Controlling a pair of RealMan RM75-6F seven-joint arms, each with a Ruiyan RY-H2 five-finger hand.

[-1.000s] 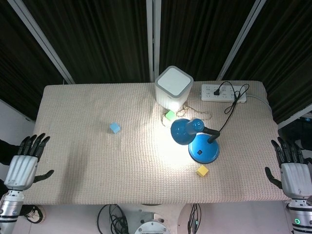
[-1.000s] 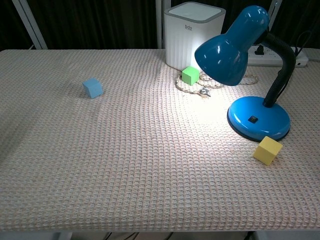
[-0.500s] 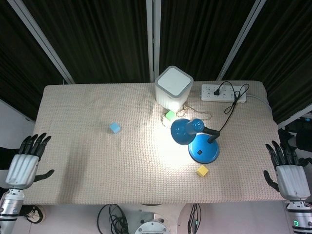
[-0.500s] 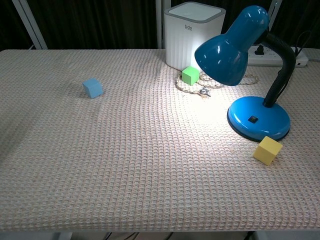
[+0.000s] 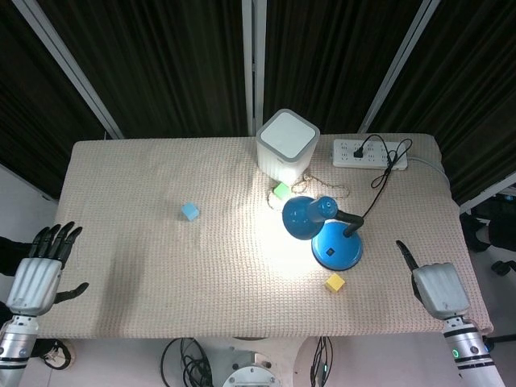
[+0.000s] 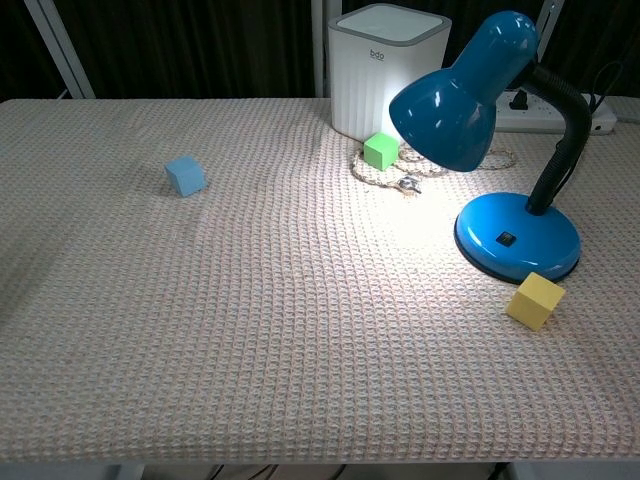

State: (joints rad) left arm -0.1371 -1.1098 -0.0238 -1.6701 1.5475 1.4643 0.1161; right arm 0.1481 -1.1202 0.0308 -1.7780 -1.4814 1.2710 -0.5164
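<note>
A: Start at the left. What is the left hand (image 5: pixel 36 272) doing?

B: It hangs just off the left edge of the table (image 5: pixel 129 322), near the front left corner. Its fingers are spread and straight, and it holds nothing. Only the head view shows it.

A: What lies closest to it?

B: The blue cube (image 5: pixel 189 211), though the two are well apart. It sits alone on the left half of the cloth, a bit behind the middle.

A: And moving along?

B: At the middle of the back edge stands a white box (image 5: pixel 287 144). Just in front of it is a green cube (image 5: pixel 280 190) resting on a coil of cord (image 6: pixel 400 172). Then comes the lamp (image 5: pixel 330 235), lit, with its shade tipped down toward the centre and its round base on the right half.

A: Anything by the base?

B: A yellow cube (image 5: pixel 334 282), just in front of the base, near the front edge. In the back right corner lies a power strip (image 5: pixel 370 153), with a black plug in it and a black cable running to the lamp.

A: The right hand (image 5: pixel 435 286)?

B: It is over the front right corner, back of the hand upward, one finger pointing toward the back edge. It touches nothing I can see. The other fingers are hidden, so I cannot tell whether it is spread or closed. The lamp's base is the nearest thing to it, with a clear gap between.
</note>
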